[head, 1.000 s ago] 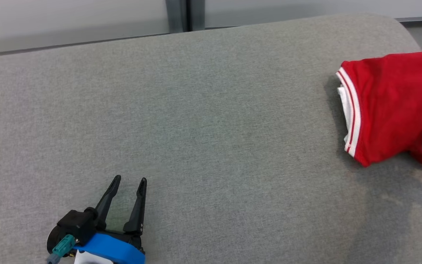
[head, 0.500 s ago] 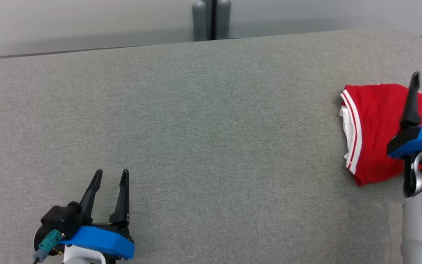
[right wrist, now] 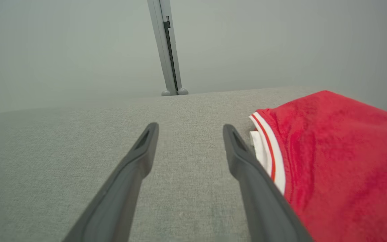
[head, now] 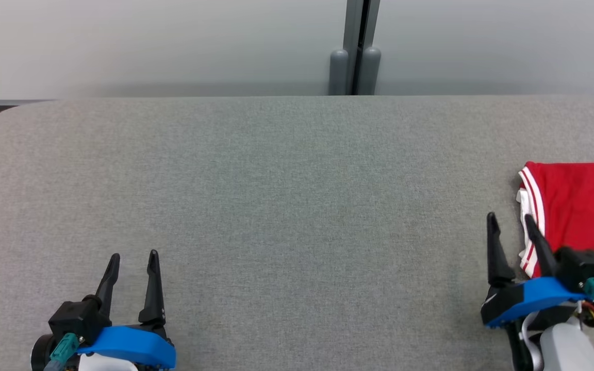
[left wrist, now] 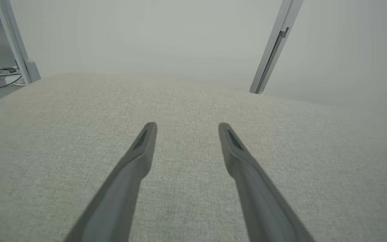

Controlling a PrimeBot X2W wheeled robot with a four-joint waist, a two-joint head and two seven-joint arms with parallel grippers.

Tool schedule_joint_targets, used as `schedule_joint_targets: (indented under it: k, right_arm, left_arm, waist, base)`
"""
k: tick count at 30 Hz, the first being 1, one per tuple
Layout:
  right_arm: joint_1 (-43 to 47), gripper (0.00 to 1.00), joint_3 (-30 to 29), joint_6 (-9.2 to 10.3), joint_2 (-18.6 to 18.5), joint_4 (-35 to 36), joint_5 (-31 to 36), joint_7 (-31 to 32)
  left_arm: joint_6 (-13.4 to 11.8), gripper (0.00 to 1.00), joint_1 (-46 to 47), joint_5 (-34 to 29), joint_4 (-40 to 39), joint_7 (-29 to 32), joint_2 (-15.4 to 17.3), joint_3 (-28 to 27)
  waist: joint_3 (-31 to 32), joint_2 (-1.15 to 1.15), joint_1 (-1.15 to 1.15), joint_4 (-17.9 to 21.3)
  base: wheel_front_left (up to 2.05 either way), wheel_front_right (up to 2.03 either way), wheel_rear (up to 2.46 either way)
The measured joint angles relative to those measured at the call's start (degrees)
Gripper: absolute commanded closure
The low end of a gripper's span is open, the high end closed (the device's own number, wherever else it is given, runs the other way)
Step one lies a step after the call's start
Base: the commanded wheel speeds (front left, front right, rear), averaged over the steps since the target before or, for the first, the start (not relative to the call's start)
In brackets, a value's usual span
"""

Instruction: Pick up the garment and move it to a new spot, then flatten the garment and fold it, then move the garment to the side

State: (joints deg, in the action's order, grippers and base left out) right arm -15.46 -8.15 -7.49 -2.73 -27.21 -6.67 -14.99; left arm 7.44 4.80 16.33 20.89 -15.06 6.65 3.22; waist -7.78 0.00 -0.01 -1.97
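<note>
**Item 1 – garment (head: 580, 216).** Red cloth with white-and-red striped trim, lying as a compact folded bundle. It sits at the far right of the worktop (head: 297, 206), partly cut off by the edge of the head view. Nothing is holding it.

**Item 2 – right claw (head: 509, 217).** Fingers spread, empty. It stands low on the right, just beside the garment's trimmed edge. In the right wrist view the nearer finger (right wrist: 247, 161) runs alongside the trim, and I cannot tell whether it touches.
*Change:* half a second ago this claw was raised in front of the red cloth. It has since come down and opened wide beside the bundle.

**Item 3 – left claw (head: 134, 255).** Fingers spread, empty, low on the left over bare grey fabric and well apart from the garment.
*Change:* it has risen a little and moved some way over the worktop.

**Item 4 – head camera.** The whole view has swung, and the post (head: 355, 51) behind the worktop now stands farther to the right. The garment's shift across the picture is therefore camera motion and not a move of the cloth.

**Assessment.** The garment is folded, parked at the side and released, and both claws are still moving. The task looks finished or nearly so.
</note>
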Motion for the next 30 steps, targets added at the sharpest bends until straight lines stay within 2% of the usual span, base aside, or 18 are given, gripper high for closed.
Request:
schedule_joint_targets:
  k: [5, 10, 20, 21, 25, 30]
  right_arm:
    - [2.4, 0.0, 3.5, 0.0, 0.0, -0.2, 0.2, 0.0]
    - [4.6, 0.0, 4.2, 0.0, 0.0, 0.3, 0.0, 0.0]
    - [7.3, 0.0, 5.1, 0.0, 0.0, 2.0, -0.6, 0.0]
    - [7.7, 1.0, 5.1, 0.0, 0.0, 1.7, -0.6, 0.0]
    - [8.9, 1.0, 5.0, 0.01, 0.4, -0.3, -0.7, 0.5]
    - [9.0, 1.0, 4.3, 0.01, 0.5, -0.5, -5.8, 2.4]
  left_arm:
    - [0.0, 0.0, -0.3, -2.1, 1.8, 0.0, -1.3, -2.2]
    - [0.0, 0.0, -1.8, -3.7, 3.0, 0.0, -2.5, -4.0]
    - [0.0, 0.0, -3.9, -0.6, 4.3, 0.0, -3.4, -3.2]
    - [0.0, 1.0, -4.3, -0.3, 4.6, 0.0, -3.6, -3.1]
    - [0.0, 1.0, -5.7, -0.1, 6.5, 0.4, -3.8, -2.7]
    - [0.0, 1.0, -5.9, 4.6, 6.4, 2.1, -3.8, -3.1]
  waist:
    - [2.1, 0.0, 0.0, -0.9]
    - [5.2, 0.0, 0.0, -1.8]
    - [9.4, -0.01, 0.0, -1.6]
    - [9.5, -0.01, -0.01, -1.5]
    - [9.6, 0.0, 0.01, -1.5]
    - [9.5, -0.01, 0.01, -1.4]
  base:
    - [0.0, 0.0, 0.0]
    - [0.0, 0.0, 0.0]
    - [0.0, 0.0, 0.0]
    - [0.0, 0.0, 0.0]
    - [0.0, 0.0, 0.0]
    - [0.0, 0.0, 0.0]
